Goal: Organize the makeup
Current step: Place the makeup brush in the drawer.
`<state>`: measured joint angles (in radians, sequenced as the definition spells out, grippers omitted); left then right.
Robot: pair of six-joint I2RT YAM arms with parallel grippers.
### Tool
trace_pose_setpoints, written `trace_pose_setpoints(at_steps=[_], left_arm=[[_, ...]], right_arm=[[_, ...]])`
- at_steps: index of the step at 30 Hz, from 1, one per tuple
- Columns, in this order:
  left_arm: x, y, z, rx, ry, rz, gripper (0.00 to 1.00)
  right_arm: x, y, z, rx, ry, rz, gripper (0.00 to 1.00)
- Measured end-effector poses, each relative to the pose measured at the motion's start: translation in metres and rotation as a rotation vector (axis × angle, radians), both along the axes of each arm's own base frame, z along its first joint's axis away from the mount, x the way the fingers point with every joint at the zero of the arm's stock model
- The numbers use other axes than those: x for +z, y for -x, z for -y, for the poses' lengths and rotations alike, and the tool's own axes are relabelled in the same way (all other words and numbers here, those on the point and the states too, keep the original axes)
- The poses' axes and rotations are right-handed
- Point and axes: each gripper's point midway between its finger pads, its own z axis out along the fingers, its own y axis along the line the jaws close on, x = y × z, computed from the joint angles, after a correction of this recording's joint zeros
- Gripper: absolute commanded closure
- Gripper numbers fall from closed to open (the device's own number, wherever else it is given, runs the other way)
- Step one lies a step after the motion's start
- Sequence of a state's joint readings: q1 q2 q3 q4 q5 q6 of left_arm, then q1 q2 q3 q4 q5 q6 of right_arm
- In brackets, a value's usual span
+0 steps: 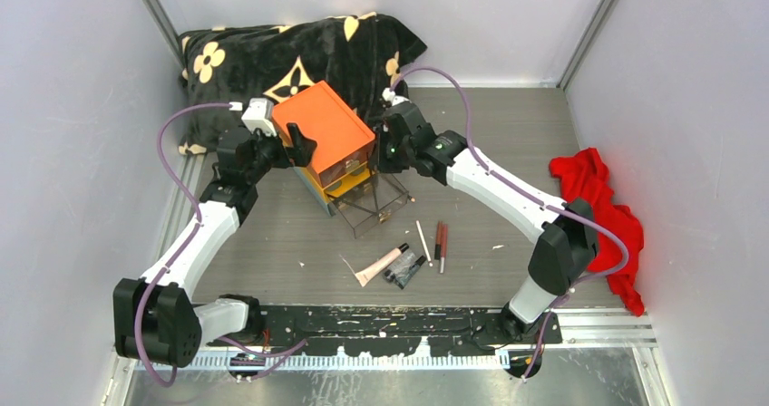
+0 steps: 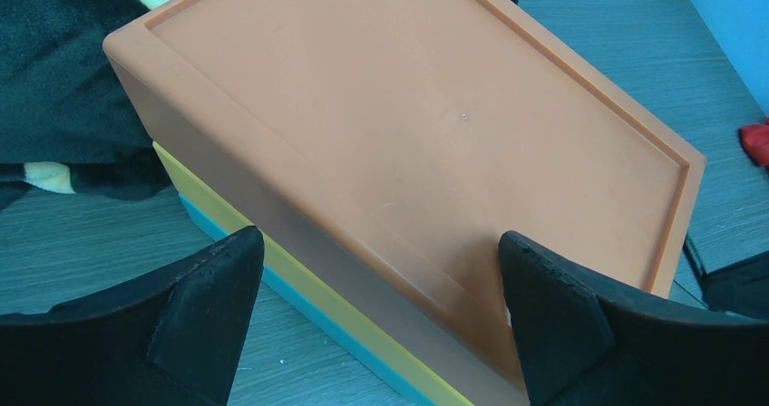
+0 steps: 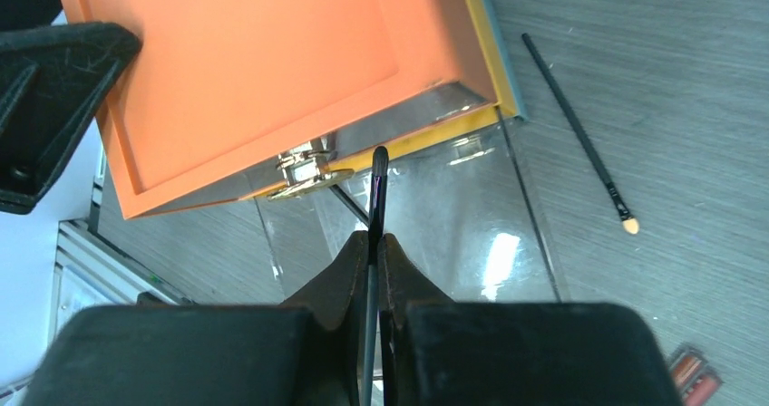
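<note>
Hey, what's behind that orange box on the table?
A black blanket with cream flowers lies bunched behind the orange box, toward the back wall. The box hides the blanket's near edge, so anything tucked there cannot be seen.

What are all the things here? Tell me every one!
orange box: 1, orange, table middle
drawer: 1, clear, pulled out of box
blanket: 1, black with cream flowers, back left
red cloth: 1, red, right side
pinkish tube: 1, pink, before drawer
black tube: 1, black, beside pinkish tube
pencils: 2, reddish, right of tubes
applicator stick: 1, dark, pale tip, beside drawer
black stick: 1, black, held above drawer
left gripper: 1, black, open at box
right gripper: 1, black, shut on black stick
</note>
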<state>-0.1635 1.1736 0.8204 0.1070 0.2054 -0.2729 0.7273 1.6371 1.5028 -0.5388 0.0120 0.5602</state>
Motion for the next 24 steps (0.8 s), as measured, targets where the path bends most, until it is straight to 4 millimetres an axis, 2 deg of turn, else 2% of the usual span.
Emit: trace_pose_setpoints(at_steps=[8, 18, 24], left_arm=[[0.0, 0.0, 0.0, 0.0, 0.0, 0.0, 0.0], [0.0, 0.0, 0.0, 0.0, -0.003, 0.002, 0.0], [0.0, 0.0, 0.0, 0.0, -0.003, 0.002, 0.0]], right_arm=[[-0.03, 0.012, -0.004, -0.002, -0.013, -0.068, 0.99], [-0.027, 0.014, -0.015, -0.006, -0.085, -0.088, 0.99], [-0.043, 0.022, -0.015, -0.016, -0.092, -0.136, 0.99]])
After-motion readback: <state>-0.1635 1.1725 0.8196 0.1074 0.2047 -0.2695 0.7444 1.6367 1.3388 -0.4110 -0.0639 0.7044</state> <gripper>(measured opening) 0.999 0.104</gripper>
